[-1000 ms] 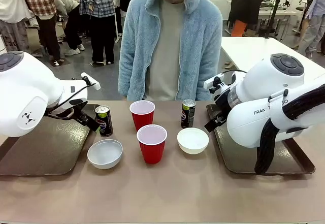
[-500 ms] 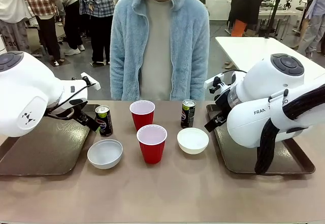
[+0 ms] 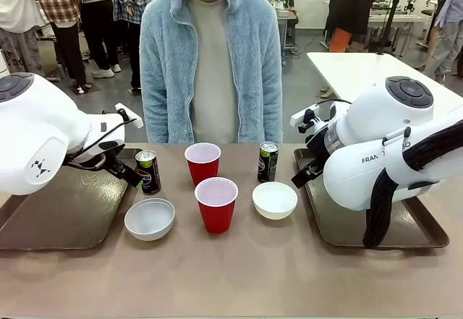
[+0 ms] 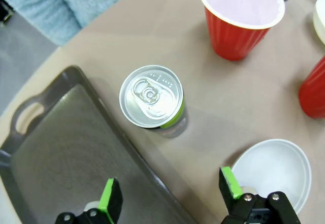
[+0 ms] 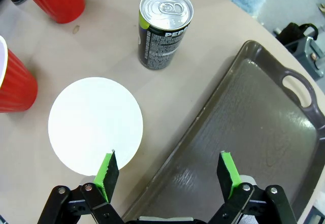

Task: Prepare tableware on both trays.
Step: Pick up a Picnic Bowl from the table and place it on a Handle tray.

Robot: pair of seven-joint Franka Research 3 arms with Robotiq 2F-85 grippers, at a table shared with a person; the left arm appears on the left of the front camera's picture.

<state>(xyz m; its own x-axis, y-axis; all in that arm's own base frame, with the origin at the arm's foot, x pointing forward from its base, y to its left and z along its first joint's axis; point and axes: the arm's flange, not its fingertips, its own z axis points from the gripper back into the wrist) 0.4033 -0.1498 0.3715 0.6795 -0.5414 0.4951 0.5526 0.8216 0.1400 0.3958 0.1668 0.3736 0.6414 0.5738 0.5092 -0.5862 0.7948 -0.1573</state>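
Two trays: you have the left tray (image 3: 51, 221) and the right tray (image 3: 347, 225) lying flat at either side of the desk (image 3: 239, 275), both bare inside.
Six pieces of tableware: all of them stand on the desk between the trays, none on a tray.
Cans: the left can (image 3: 148, 172) stands upright just beside the left tray's inner rim. The right can (image 3: 268, 161) stands upright near the far inner corner of the right tray.
Cups: the far cup (image 3: 202, 161) stands upright at the middle of the desk, toward the person (image 3: 210, 66). The near cup (image 3: 216, 205) stands just in front of it on the robot's side.
Bowls: the left bowl (image 3: 150, 218) sits on the robot's side of the left can, near the left tray's rim. The right bowl (image 3: 275, 200) sits on the robot's side of the right can, just beside the right tray.
Left fingers (image 4: 110, 198): spread wide with nothing between them. In your left wrist view they hang over the left tray's rim, with the left can ahead and the left bowl beside one pad.
Right fingers (image 5: 107, 170): spread wide and empty. In your right wrist view one hangs over the right bowl's edge and the other over the right tray, with the right can farther ahead.
Person: stands at the far side of the desk in a pale blue fleece jacket.
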